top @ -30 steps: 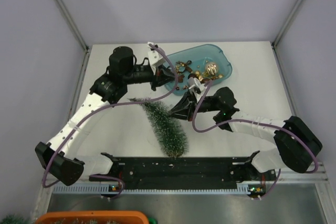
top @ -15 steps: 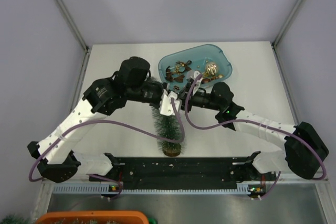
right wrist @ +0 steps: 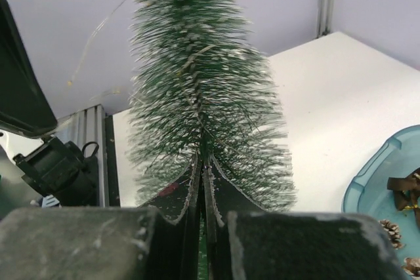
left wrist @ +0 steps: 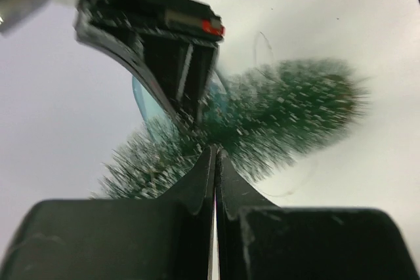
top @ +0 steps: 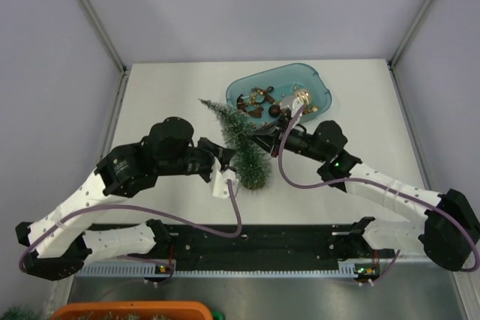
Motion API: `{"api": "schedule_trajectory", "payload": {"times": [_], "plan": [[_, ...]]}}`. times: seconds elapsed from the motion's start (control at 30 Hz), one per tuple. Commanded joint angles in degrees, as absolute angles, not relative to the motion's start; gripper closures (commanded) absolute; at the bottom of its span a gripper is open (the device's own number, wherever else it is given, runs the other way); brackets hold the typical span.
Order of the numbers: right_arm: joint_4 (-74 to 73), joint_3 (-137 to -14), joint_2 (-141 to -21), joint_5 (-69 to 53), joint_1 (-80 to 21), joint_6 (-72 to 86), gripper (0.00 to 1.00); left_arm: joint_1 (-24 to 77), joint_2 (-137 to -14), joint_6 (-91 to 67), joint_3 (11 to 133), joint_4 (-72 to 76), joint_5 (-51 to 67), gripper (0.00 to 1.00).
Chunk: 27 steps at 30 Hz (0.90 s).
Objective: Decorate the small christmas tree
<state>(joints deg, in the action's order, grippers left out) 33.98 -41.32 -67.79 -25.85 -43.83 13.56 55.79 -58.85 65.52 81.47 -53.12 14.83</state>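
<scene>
**At the fingertips: a leaning tree**

Between the two sets of fingertips we find the tree (top: 229, 125). It leans over the table (top: 165, 103), its tip pointing away from the arm bases and to the left, and its wide end towards the bases. We cannot see its base.

The right gripper (right wrist: 202, 159) comes in from the right. Its fingers (right wrist: 223, 188) are pressed together with no gap, and their tips are sunk in the bristles on the line of the trunk. From there the tree rises straight ahead of them, so we take them to be pinching it.

The left gripper (left wrist: 215, 152) comes in from the left, at the tree's lower half. Its fingers (left wrist: 197, 185) are also closed tight. Their tips sit just at the frosted bristles, close to the right fingertips. We cannot tell whether they hold anything.

Behind the right fingers, on their far side from the bases, lies the blue tray (top: 319, 84). In it, among other small pieces, are a pine cone (right wrist: 392, 231) and a brown bow (right wrist: 401, 187). The tree's upper part overlaps the tray's left rim in the top view, though we cannot tell if they touch.
</scene>
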Motion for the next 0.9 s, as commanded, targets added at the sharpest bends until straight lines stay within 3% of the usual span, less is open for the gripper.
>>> {"api": "schedule_trajectory", "payload": {"times": [0.0,0.2,0.37,0.57,0.87], "plan": [[39.5,-40.1,-62.8,-24.0,-42.9,13.8,1.00,56.3,-53.0,51.2,74.5,-43.3,10.0,1.00],[45.5,-36.8,-61.6,-25.4,-42.6,15.8,1.00,56.3,-48.3,34.3,65.1,-31.0,4.4,1.00],[52.2,-33.2,-61.6,-25.4,-42.3,19.8,1.00,55.8,-47.2,23.0,59.2,-21.3,-7.3,1.00],[61.9,-28.1,-61.4,-26.4,-40.5,24.9,1.00,52.0,-46.9,12.8,56.5,-16.6,-15.5,0.99],[71.8,-23.6,-63.2,-29.7,-39.2,28.7,1.00,45.3,-46.2,-2.8,54.7,-19.0,-8.0,0.93]]}}
